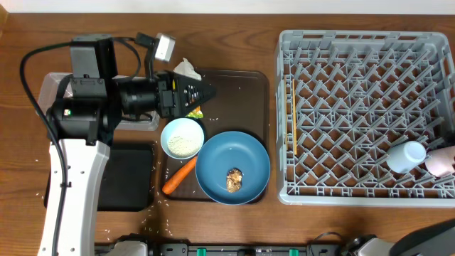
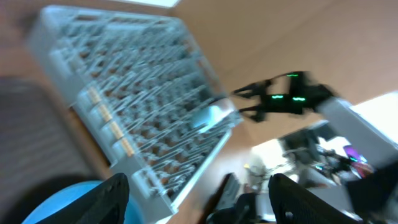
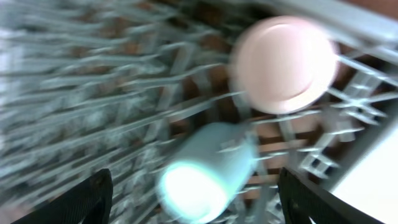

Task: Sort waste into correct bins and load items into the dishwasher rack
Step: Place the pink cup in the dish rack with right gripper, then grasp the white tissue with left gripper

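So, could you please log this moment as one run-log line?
left gripper: open, empty, above serving tray | right gripper: open, empty | light-blue cup, pink cup: in rack | plate, bowl, carrot: on tray

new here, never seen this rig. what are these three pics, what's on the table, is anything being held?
It's two robot arms at a wooden table, each ending in a two-finger gripper.

The overhead view looks down from above. The left arm reaches over a dark-brown tray carrying a blue plate with a brown food lump, a white bowl of rice, a carrot and crumpled paper. The grey rack sits to the right, with a light-blue cup and a pink cup already inside.

The other two views are wrist cameras, both blurred. The left gripper is open and empty. The right gripper is open above both cups, holding nothing.
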Motion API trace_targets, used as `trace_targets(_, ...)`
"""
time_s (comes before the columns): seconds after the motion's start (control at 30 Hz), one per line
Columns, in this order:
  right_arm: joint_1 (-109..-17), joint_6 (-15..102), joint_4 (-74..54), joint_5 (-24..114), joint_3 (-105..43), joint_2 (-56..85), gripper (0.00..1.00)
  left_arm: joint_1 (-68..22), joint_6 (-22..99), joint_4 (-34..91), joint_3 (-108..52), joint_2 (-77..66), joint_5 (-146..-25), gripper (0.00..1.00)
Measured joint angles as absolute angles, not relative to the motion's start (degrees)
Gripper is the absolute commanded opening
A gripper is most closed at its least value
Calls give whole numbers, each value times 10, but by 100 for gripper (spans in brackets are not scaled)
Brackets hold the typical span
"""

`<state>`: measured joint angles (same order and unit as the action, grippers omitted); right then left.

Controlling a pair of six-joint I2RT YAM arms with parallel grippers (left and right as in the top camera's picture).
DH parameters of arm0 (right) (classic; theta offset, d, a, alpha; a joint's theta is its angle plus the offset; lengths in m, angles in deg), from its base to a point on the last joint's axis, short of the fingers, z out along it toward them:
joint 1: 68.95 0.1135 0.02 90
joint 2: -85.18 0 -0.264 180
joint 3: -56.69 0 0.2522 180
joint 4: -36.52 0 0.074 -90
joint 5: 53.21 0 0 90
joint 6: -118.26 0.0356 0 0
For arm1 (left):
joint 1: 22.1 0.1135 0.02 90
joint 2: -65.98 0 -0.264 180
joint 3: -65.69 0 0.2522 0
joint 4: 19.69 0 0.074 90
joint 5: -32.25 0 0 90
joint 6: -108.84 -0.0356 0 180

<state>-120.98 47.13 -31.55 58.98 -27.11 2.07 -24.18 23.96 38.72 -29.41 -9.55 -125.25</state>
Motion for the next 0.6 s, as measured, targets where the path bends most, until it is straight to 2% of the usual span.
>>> trace_targets(0.17, -1175, 434, -320, 674, -272, 133, 78, -268, 215, 452, -294, -57, -1080, 73)
trace_targets(0.37, -1043, 401, -307, 713, -275, 247, 76, -277, 222, 531, -294, 0, -844, 73)
trace_targets(0.47, -970, 389, -311, 717, -275, 272, 72, -277, 226, 555, -294, -5, -783, 73)
trace_targets(0.6, -875, 380, -312, 715, -275, 280, 73, -277, 231, 569, -294, -29, -746, 73)
